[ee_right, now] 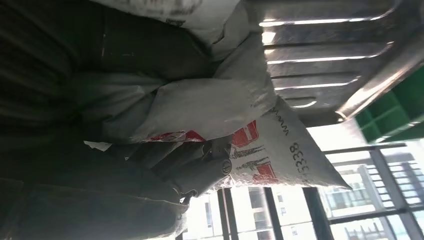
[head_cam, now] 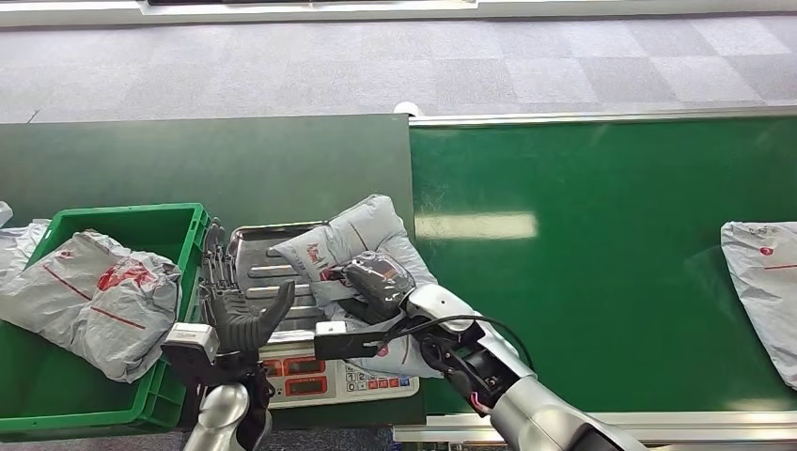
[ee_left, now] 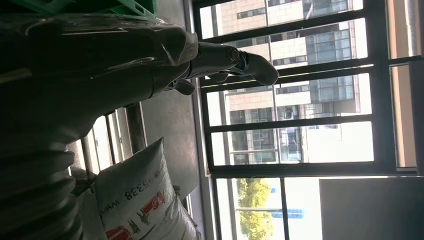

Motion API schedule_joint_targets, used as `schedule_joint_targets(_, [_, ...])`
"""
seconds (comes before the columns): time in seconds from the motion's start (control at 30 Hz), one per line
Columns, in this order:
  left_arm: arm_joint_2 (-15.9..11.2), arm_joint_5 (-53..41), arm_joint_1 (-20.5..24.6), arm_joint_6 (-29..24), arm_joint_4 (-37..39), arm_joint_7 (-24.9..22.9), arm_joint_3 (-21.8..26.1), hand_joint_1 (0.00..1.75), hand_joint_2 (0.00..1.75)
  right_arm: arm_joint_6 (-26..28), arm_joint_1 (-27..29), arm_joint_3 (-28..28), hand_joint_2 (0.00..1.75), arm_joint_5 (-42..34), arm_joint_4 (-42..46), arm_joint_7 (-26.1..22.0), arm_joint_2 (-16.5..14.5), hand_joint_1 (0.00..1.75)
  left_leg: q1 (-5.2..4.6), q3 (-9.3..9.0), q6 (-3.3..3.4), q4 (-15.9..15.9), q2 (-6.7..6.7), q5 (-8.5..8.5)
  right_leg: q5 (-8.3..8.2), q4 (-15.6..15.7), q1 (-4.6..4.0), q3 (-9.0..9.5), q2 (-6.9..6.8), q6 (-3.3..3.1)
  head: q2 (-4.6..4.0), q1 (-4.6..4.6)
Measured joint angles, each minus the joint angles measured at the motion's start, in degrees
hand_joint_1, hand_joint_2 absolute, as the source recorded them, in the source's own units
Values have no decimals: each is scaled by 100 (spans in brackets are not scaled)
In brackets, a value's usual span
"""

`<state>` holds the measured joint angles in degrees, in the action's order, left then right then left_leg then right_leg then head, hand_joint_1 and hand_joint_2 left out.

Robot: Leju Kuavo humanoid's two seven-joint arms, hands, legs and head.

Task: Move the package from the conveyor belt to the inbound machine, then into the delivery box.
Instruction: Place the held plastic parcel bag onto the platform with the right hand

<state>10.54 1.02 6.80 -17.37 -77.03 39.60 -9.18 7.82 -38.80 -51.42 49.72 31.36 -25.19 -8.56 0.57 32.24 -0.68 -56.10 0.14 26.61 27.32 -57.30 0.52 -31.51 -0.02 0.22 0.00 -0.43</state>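
Note:
A grey-white package (head_cam: pixel 355 233) with red print lies partly on the ribbed metal tray (head_cam: pixel 256 256) of the inbound machine (head_cam: pixel 320 374), a scale with a keypad. My right hand (head_cam: pixel 376 282) grips the package from its near side. In the right wrist view the fingers (ee_right: pixel 195 172) wrap the package (ee_right: pixel 272 145) above the tray (ee_right: pixel 325 65). My left hand (head_cam: pixel 237 315) stands upright by the tray's left edge, holding nothing, fingers apart. The left wrist view shows its fingers (ee_left: pixel 240 62) stretched out and the package (ee_left: pixel 145 200) close by.
The green delivery box (head_cam: pixel 179 221) stands left of the scale and holds bagged packages (head_cam: pixel 99 301). Another package (head_cam: pixel 763 291) lies at the right end of the green conveyor belt (head_cam: pixel 601 254). A further bag (head_cam: pixel 13 246) sits left of the box.

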Motion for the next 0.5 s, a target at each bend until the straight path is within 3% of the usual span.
schedule_joint_targets(0.1, [4,-27,1,25,45,-3,-20,0,175,0,205,82,175,-569,189,-578,60,12,0,-1,0,-1,0,0,0,0,0,3,0,0,0,0])
schedule_joint_targets(0.13, [7,-39,1,31,59,-5,-24,0,175,-4,291,126,175,-736,305,-662,86,0,0,1,1,-1,0,-1,-1,0,0,1,0,1,0,0])
schedule_joint_targets(0.5, [2,-73,-25,3,49,9,46,0,175,-21,1079,961,175,-2202,1567,-905,301,0,0,31,0,-1,-4,0,0,-1,0,-27,0,1,0,-1])
